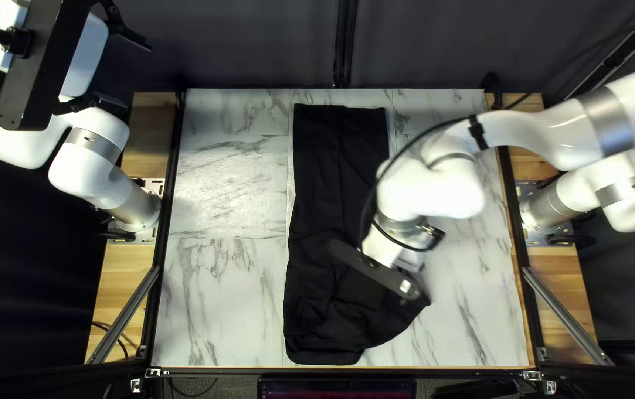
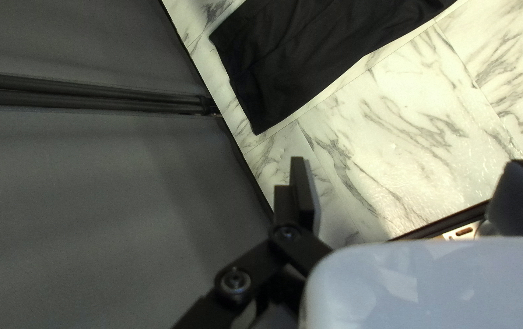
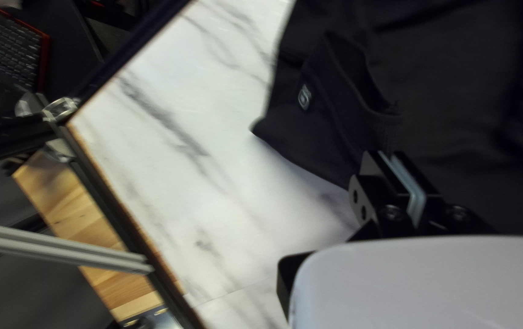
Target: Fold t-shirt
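In the top left view the black t-shirt [image 1: 340, 177] lies as a long narrow strip, its near end spreading rightward. My right gripper [image 1: 382, 273] is over that wider part, fingertips hidden by its own body. In the right wrist view the t-shirt [image 3: 456, 73] bunches toward my right gripper [image 3: 395, 159], whose fingers are closed together on a fold beside a ribbed edge. Raised beyond the table's left edge, my left gripper [image 1: 119, 70] is away from the cloth. In the left wrist view the t-shirt [image 2: 316, 49] lies ahead of my left gripper [image 2: 410, 192], its fingers wide apart.
Marble-patterned table [image 1: 221, 185] shows on both sides of the cloth. Dark rails [image 1: 173, 192] run along its sides, with a metal strut [image 1: 569, 314] beyond the near right corner. My right forearm reaches across the table's right half. A keyboard [image 3: 12, 52] sits beyond the near edge.
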Robot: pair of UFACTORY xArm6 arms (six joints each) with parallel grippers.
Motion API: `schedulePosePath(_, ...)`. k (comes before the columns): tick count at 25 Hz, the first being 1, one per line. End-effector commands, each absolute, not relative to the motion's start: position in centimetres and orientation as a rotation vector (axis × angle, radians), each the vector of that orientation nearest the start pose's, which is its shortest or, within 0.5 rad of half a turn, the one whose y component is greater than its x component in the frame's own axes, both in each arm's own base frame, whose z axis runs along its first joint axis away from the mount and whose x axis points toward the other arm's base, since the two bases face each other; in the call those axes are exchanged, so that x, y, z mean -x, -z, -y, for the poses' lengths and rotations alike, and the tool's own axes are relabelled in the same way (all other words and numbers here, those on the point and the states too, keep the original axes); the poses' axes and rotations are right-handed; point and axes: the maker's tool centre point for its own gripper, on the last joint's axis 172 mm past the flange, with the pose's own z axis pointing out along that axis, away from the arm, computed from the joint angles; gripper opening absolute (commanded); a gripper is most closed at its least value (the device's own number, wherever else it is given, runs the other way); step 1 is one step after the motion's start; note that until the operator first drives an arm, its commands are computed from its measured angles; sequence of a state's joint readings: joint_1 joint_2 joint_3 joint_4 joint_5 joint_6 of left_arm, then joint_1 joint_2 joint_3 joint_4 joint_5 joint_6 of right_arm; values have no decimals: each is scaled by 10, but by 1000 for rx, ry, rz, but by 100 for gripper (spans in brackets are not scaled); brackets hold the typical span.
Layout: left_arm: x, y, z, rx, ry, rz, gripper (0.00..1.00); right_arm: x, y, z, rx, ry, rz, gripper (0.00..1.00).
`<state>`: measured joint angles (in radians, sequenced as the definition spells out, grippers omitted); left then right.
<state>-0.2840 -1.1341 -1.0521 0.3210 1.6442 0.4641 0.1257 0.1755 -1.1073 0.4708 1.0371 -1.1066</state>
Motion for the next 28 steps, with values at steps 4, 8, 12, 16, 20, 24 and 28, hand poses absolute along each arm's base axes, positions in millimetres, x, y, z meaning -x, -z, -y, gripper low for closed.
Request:
schedulePosePath(4, -212, -517, -28, 2567, 708, -843, 100, -509, -138, -129, 2445, 277, 1214, 0)
schedulePosePath(8, -212, -517, -28, 2567, 708, -843, 100, -522, -144, -128, 2467, 307, 1206, 0)
schedulePosePath(12, -212, -517, -28, 2567, 708, -843, 100, -539, -137, -124, 2482, 328, 1187, 0)
schedulePosePath(16, -212, -517, -28, 2567, 708, -843, 100, -549, -125, -123, 2505, 342, 1157, 0)
schedulePosePath(20, -212, -517, -28, 2567, 708, -843, 100, -544, -98, -124, 2515, 218, 1177, 100)
schedulePosePath(24, -212, -517, -28, 2567, 708, -843, 100, -534, -91, -126, 2519, 146, 1197, 100)
schedulePosePath(28, -212, -517, -28, 2567, 708, -843, 100, -534, -91, -126, 2519, 146, 1197, 100)
